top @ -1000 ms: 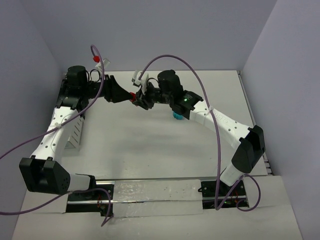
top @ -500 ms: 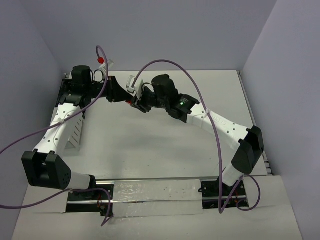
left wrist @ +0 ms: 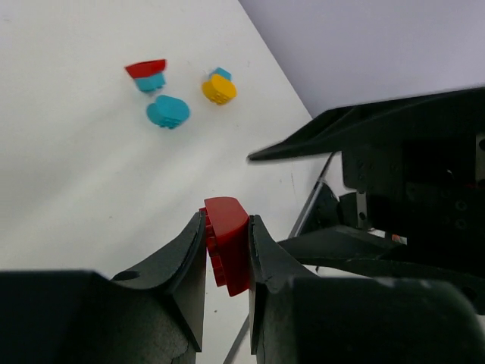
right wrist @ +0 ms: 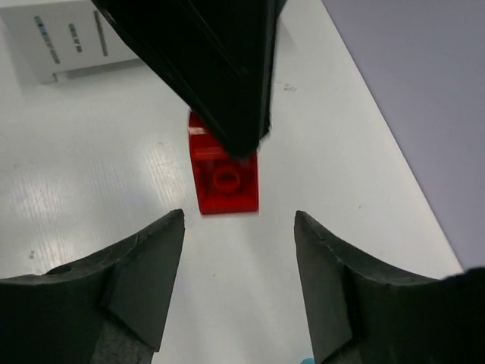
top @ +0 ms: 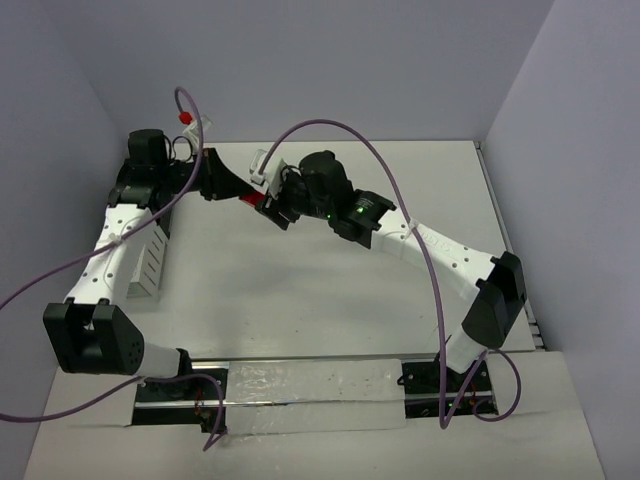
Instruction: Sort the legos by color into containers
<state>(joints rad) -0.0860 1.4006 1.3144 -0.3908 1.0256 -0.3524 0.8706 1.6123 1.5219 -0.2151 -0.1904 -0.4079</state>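
You're far from finished with the sort, as far as these views let you judge. Beyond the left pincer (left wrist: 227, 227) and off to its left, three loose pieces lie on the white table (left wrist: 91, 189). They are a red-and-cyan stacked piece (left wrist: 146, 73), a rounded cyan plastic piece (left wrist: 167, 111) just beside it, and a yellow rounded piece (left wrist: 218, 89) with a bit of cyan on it, near both. None of them is in a bin. The white slatted plastic container (right wrist: 64, 42) shows past the right pincer (right wrist: 239, 227), up and to its left. You can't see inside it from any view, so what has already been sorted can't be told. The piece in hand is a small red plastic brick (right wrist: 223, 182) with a rounded end. The left pincer is clamped on it, one black finger pressed to each flat side, and seems to hold it lifted off the table rather than over the container. The right pincer's jaws stand apart and empty, with the red plastic brick straight ahead of the gap, just short of the fingertips and touching neither. My reading is that this brick has yet to be carried to its bin, with the three loose pieces to follow.
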